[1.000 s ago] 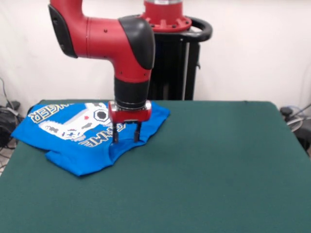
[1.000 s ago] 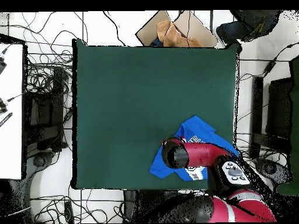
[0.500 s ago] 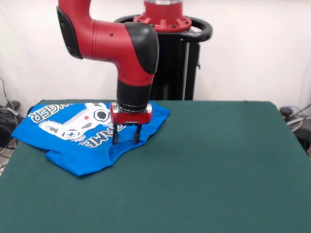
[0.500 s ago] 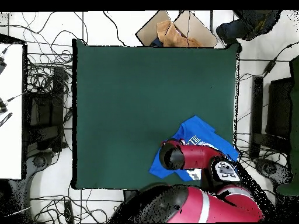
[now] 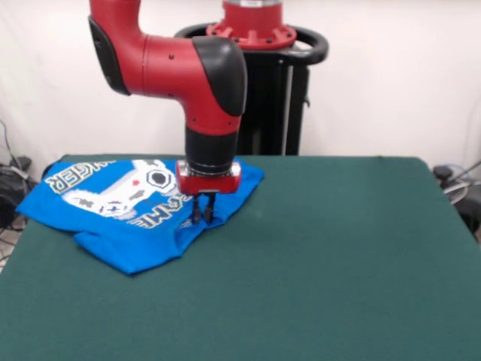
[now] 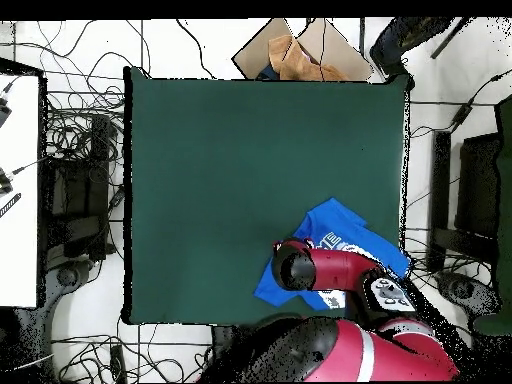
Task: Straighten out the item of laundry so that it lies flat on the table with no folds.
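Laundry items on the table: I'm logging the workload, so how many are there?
1. A single blue T-shirt lies rumpled at one corner of the green table, with the end effector closed on its fabric. The arm covers part of it in the overhead view.

Matt felt-like table [image 5: 338, 256], soft cloth T-shirt [image 5: 98, 218], glossy plastic arm [image 5: 173, 56].

One blue T-shirt [image 5: 113, 218] is counted, just the one item of laundry; one green table [image 5: 316, 271] is seen under it; one red and black arm [image 5: 173, 60] is seen, with one gripper [image 5: 201, 218] on it; one cardboard box [image 6: 295, 50] is spotted past the table's edge in the overhead view.
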Controlling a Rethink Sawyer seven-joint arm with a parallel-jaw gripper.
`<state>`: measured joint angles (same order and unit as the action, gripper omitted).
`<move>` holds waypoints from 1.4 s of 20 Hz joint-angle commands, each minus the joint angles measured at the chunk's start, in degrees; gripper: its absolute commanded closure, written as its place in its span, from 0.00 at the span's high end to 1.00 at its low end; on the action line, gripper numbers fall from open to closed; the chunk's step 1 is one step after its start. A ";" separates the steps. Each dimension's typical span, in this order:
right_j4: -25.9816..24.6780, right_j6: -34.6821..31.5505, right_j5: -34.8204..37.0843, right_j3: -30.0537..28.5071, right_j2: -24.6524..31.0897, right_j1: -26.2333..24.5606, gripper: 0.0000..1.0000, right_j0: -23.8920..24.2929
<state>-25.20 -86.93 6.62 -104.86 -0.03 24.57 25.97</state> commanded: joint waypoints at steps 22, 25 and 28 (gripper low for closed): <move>15.91 -16.55 -3.69 0.00 10.81 -9.71 0.00 -2.33; 18.34 -16.95 -1.95 -1.01 10.85 -7.75 0.00 -3.60; 20.83 -17.39 -1.24 -1.58 10.97 -6.65 0.00 -4.86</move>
<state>-13.08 -86.92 6.66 -106.64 -0.53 24.25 26.09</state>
